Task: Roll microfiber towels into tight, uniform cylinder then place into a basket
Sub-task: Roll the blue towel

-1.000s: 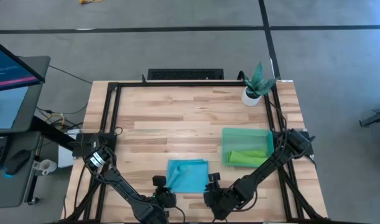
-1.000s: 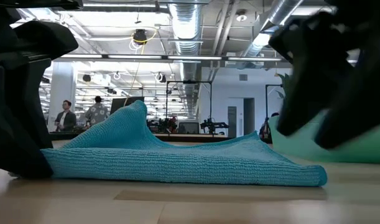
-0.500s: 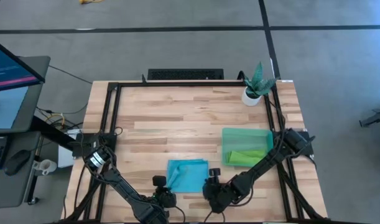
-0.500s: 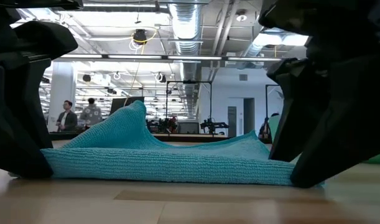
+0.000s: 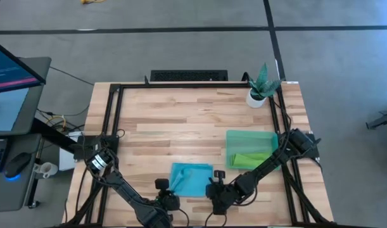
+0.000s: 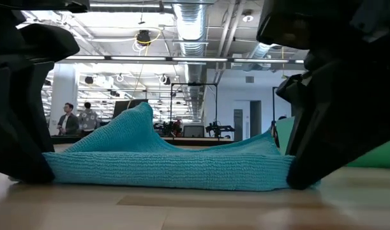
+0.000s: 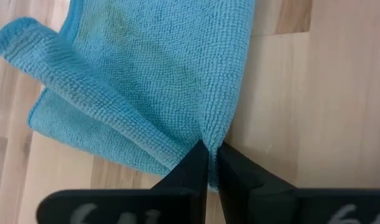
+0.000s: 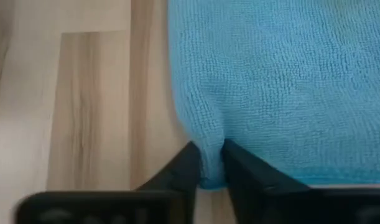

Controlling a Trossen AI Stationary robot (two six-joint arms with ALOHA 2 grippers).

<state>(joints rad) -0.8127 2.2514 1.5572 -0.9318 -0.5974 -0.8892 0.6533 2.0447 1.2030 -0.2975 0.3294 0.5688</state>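
Towel [image 5: 190,178] (turquoise) flat, near corners pinched in left hand [image 7: 211,163] and right hand [image 8: 208,167].

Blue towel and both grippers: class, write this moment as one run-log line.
left gripper: shut on blue towel corner | right gripper: pinching opposite corner | green towel: in basket

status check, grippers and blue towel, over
Left gripper shut on blue towel near edge. Right gripper pinching its other near corner. Green towel in basket. Nothing in the way.
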